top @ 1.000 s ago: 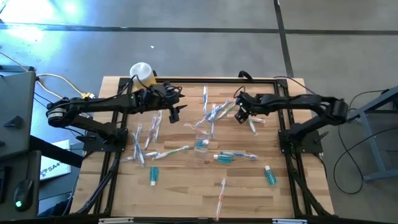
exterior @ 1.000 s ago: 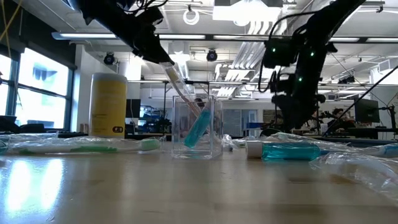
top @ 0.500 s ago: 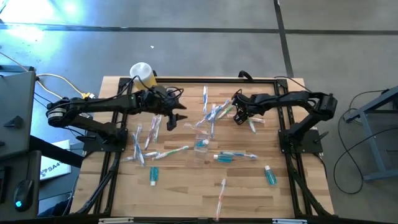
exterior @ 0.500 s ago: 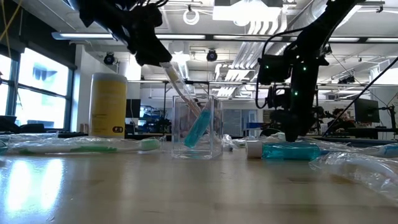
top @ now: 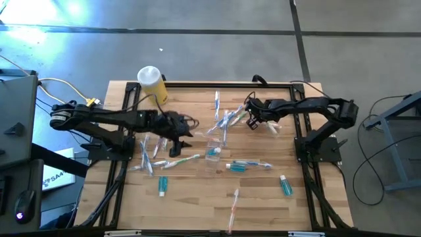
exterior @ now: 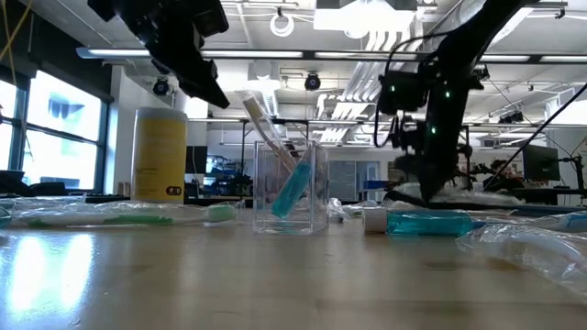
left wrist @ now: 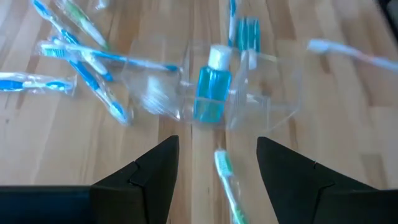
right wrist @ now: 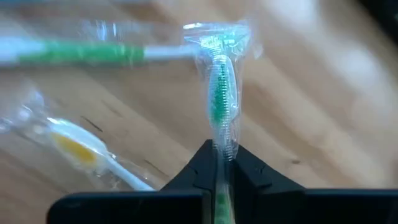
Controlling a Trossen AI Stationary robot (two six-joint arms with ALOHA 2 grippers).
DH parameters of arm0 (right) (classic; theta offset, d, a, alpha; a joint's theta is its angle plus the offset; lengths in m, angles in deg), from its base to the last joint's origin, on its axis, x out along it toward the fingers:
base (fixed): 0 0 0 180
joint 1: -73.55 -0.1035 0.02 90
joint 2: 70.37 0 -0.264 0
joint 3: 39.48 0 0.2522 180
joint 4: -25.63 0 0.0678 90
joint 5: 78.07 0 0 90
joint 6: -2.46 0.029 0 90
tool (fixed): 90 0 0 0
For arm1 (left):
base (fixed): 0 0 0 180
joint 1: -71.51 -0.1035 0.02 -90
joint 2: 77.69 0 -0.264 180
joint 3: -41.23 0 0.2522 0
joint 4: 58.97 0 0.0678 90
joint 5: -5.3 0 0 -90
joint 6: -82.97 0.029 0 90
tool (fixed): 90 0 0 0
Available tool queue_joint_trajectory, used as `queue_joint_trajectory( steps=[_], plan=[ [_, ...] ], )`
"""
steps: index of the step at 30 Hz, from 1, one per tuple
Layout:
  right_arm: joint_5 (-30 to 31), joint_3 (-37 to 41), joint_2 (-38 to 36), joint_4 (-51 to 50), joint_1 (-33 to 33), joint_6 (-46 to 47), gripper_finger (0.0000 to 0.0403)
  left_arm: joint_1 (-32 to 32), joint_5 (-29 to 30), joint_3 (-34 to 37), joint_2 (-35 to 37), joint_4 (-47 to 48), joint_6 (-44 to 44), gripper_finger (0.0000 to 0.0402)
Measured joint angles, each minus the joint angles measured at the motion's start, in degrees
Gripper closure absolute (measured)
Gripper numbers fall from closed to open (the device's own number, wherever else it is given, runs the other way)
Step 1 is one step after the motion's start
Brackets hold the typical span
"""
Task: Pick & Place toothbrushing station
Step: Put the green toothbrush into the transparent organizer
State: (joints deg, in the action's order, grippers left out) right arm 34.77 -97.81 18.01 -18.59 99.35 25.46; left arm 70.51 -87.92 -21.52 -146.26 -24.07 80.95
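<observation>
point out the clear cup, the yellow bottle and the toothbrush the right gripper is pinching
clear cup (exterior: 292, 188), low view, front wall
yellow bottle (exterior: 160, 154), low view, middle of its body
wrapped green toothbrush (right wrist: 221, 102), right wrist view, green handle just beyond the shut fingers

Grey concrete floor (top: 217, 39), wooden table (top: 197, 201), tall windows (exterior: 46, 128), ceiling strip lights (exterior: 362, 14)

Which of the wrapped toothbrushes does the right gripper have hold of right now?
The green-handled toothbrush in clear wrap: the right gripper is shut on it. The yellow one beside it and the other green one lie loose on the table.
</observation>
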Motion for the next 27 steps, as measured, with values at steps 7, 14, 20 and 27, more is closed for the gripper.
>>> queue_joint_trajectory(
  steps=[7,14,20,27],
  plan=[
    [3.15,-4.80,-11.01,-4.36,-8.40,0.48,0.0392,6.67,13.06,0.00,0.07,-0.50,-2.65,0.0192],
    [1.83,-2.72,-20.28,19.51,-23.14,-13.03,0.0392,12.64,17.18,-0.07,3.17,3.18,-10.21,0.0192],
    [-12.03,3.15,-17.53,52.00,-27.98,-28.72,0.0392,18.22,19.45,-0.03,2.62,3.16,-11.50,0.0192],
    [-24.69,5.65,-8.46,75.43,-24.48,-31.16,0.0392,21.29,31.72,0.02,3.21,1.81,-7.06,0.0192]
  ],
)
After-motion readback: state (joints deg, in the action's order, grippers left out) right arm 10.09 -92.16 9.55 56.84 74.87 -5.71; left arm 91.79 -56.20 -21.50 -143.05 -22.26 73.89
